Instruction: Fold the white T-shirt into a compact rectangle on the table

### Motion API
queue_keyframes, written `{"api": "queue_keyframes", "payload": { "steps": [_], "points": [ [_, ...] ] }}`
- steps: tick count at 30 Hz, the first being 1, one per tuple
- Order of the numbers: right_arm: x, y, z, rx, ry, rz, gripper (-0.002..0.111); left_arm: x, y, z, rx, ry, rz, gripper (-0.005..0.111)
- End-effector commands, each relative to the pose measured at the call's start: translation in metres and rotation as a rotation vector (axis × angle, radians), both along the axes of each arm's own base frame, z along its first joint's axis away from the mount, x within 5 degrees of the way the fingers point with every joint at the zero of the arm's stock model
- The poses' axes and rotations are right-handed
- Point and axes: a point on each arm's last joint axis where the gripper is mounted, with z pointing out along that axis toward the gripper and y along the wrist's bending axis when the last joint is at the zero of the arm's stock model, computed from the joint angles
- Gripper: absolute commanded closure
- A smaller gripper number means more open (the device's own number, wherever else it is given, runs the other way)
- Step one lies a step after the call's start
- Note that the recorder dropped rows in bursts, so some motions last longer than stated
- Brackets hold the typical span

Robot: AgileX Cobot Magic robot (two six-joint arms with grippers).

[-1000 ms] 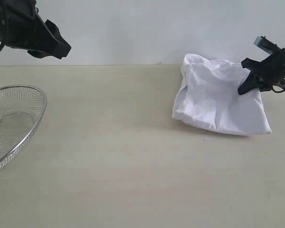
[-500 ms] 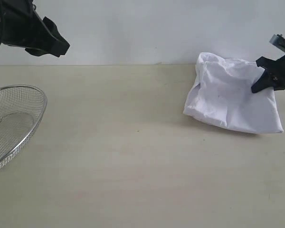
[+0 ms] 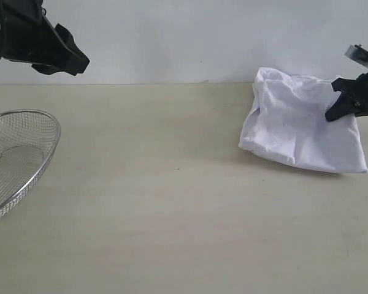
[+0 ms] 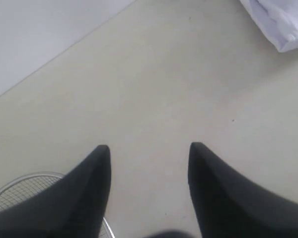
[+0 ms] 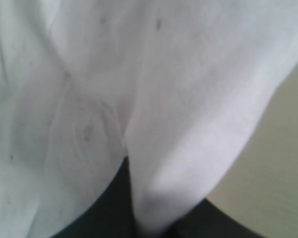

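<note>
Left end, well apart from the white T-shirt (image 3: pixel 294 125): your left tool (image 4: pixel 149 147) hangs above the worktop (image 3: pixel 172 214) with its two fingers spread and nothing between them. Beneath it a round wire-mesh basket (image 3: pixel 55 131) sits on the worktop, partly cut off by the edge of the exterior view.

Between the basket and the shirt you have only bare worktop.

The shirt lies bunched in a loose, creased bundle, its lower edge resting on the worktop and its upper edge close to the back edge of the worktop.

At the shirt's upper right corner, your right tool (image 3: pixel 332 114) is pressed together on the cloth. In the right wrist view a fold of white fabric runs down between the dark fingers.
</note>
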Motion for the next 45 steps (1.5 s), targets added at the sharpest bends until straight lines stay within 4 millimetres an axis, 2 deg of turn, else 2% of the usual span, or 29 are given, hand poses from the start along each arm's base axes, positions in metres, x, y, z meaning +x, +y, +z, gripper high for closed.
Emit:
{"api": "queue_keyframes", "payload": {
  "steps": [1,7,21,22,24,26,27,28,29,32,35,38,41,45],
  "points": [
    [0.001,-0.001,0.007,0.003,-0.032,0.007,0.108,-0.002,-0.001,0.004,-0.022,-0.001,0.006,0.063],
    [0.005,0.012,0.006,0.006,-0.043,0.046,0.108,-0.002,-0.001,0.004,-0.022,-0.001,0.006,0.063],
    [0.005,0.012,0.006,0.0,-0.047,0.055,0.108,-0.002,-0.001,0.004,-0.022,-0.001,0.006,0.063],
    [0.005,0.012,0.006,-0.002,-0.046,0.055,0.105,-0.002,-0.001,0.004,-0.022,-0.001,0.006,0.063],
    [0.005,0.012,0.006,0.001,-0.042,0.048,0.091,-0.002,-0.001,0.004,-0.022,-0.001,0.006,0.063],
    [0.005,0.011,0.006,0.007,-0.031,0.03,0.066,-0.002,-0.001,0.004,-0.022,-0.001,0.006,0.063],
    [0.005,0.011,0.006,0.013,-0.02,0.014,0.039,-0.002,-0.001,0.004,-0.022,-0.001,0.006,0.063],
    [0.005,0.011,0.006,0.017,-0.011,0.0,0.029,-0.002,-0.001,0.004,-0.022,-0.001,0.006,0.063],
    [0.005,0.011,0.008,0.021,-0.001,-0.02,0.028,-0.002,-0.001,0.004,-0.022,-0.001,0.006,0.063],
    [0.002,0.009,0.022,-0.002,0.015,-0.065,0.043,-0.002,-0.001,0.004,-0.022,-0.001,0.006,0.063],
    [-0.003,0.006,0.053,-0.065,-0.005,-0.096,0.044,-0.003,0.0,0.003,-0.017,0.012,0.005,0.063],
    [-0.011,-0.005,0.062,-0.146,0.047,-0.172,0.044,-0.006,0.0,0.002,-0.008,0.039,0.002,0.063],
    [-0.014,-0.01,0.074,-0.092,0.039,-0.247,0.046,-0.012,0.003,0.009,-0.01,0.024,0.001,0.063],
    [-0.014,-0.001,0.096,-0.017,-0.014,-0.27,0.064,-0.019,0.005,0.018,-0.018,0.002,0.0,0.063]
  ]
}}
